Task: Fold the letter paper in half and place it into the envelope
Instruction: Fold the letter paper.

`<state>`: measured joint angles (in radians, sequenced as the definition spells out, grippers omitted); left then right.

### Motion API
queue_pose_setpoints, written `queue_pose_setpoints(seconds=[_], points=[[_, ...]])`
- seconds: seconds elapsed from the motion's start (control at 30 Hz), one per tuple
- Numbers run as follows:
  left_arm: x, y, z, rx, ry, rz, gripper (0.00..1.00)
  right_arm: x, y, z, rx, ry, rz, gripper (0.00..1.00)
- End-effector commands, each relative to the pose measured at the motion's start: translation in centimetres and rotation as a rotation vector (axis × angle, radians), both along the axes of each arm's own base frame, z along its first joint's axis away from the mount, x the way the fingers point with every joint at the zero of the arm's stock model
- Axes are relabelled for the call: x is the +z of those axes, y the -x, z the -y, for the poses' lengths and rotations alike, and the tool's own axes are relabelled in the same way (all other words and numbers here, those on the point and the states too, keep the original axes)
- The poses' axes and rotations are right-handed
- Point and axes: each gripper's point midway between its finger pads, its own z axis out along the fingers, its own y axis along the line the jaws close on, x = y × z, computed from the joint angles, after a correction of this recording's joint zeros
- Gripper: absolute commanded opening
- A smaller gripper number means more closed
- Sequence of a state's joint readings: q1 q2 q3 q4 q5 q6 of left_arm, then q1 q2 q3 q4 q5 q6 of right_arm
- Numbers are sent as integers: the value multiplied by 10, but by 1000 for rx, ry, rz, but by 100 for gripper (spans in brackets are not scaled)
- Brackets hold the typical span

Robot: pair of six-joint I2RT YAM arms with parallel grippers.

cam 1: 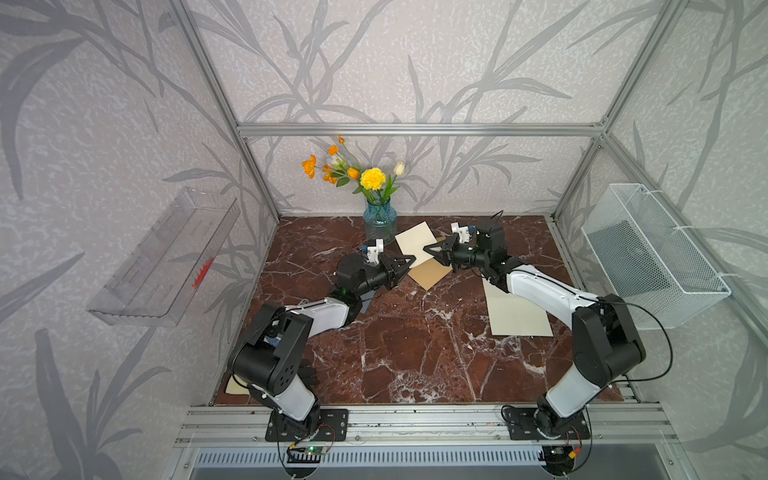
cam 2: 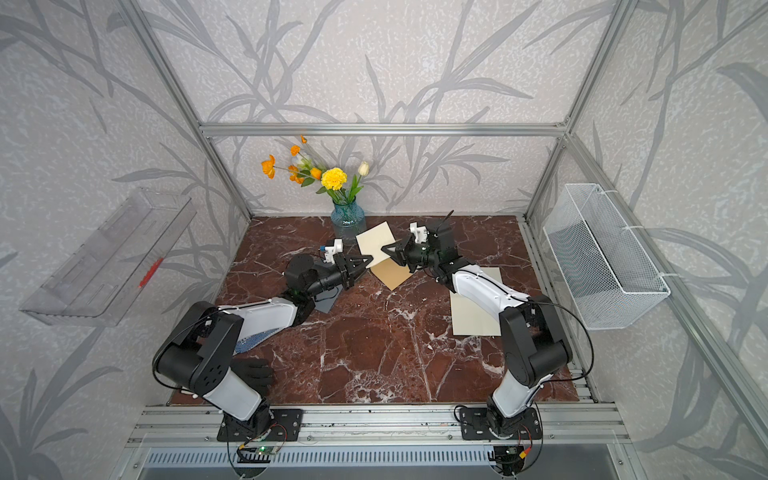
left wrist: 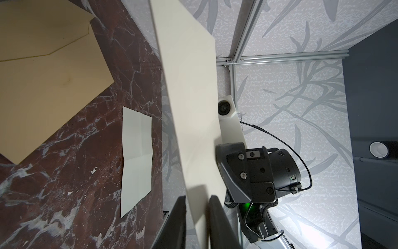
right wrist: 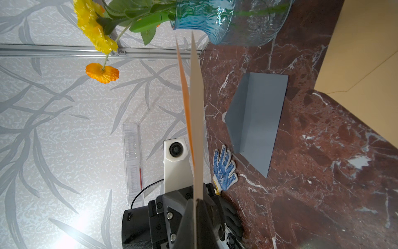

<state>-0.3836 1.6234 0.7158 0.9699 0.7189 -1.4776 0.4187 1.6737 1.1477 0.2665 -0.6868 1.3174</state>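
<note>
The letter paper is up in the air at the back of the red stone surface, near the blue vase with the yellow and orange flowers. It stands up on its edge between the two hands. It is not in the envelope yet.

The right hand is closed tight on the paper. In the right wrist view the paper comes straight out from between that hand's pressed-together fingers, and two layers spread apart a little farther up.

The left hand is narrow. In the left wrist view its two black fingers stand one on each side of the paper. I cannot tell if they are squeezing it.

The brown envelope lies flat on the surface, just under the two hands.

Another pale sheet with fold lines lies flat under the right arm. A grey paper and a white and blue glove lie on the surface by the left arm.
</note>
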Motion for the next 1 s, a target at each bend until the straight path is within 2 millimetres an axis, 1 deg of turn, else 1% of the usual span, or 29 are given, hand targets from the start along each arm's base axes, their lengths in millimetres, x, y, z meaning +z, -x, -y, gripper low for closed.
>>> queue_pose_setpoints(seconds=[0.0,0.03,0.13,0.17,0.37,0.4,0.47,0.6,0.67,0.77,0.8,0.83,0.97], points=[[-1,0,-4,-6,6,16,21,8,5,0,13,-23,25,0],[-1,0,-5,-6,6,14,20,8,7,0,14,-23,23,0],[-1,-1,-4,-9,8,13,2,6,9,1,13,-21,19,0],[0,-2,-5,-8,9,16,0,6,10,1,14,-19,20,0],[0,-3,-7,-2,19,14,0,5,13,2,20,-20,19,0],[-1,-4,-9,-1,18,11,2,6,14,2,22,-20,21,0],[-1,-5,-11,3,17,9,15,6,16,1,30,-22,21,0],[-2,-8,-13,10,18,3,19,6,20,2,40,-24,16,0],[-1,-10,-13,8,19,3,18,4,21,2,42,-25,14,0],[0,-12,-12,8,30,5,13,3,21,1,42,-33,11,0],[-1,-13,-11,8,34,5,5,3,21,-1,44,-35,13,0],[0,-14,-11,10,38,5,0,3,22,-2,46,-36,14,0],[0,-16,-12,15,45,5,0,5,22,-4,58,-40,17,0]])
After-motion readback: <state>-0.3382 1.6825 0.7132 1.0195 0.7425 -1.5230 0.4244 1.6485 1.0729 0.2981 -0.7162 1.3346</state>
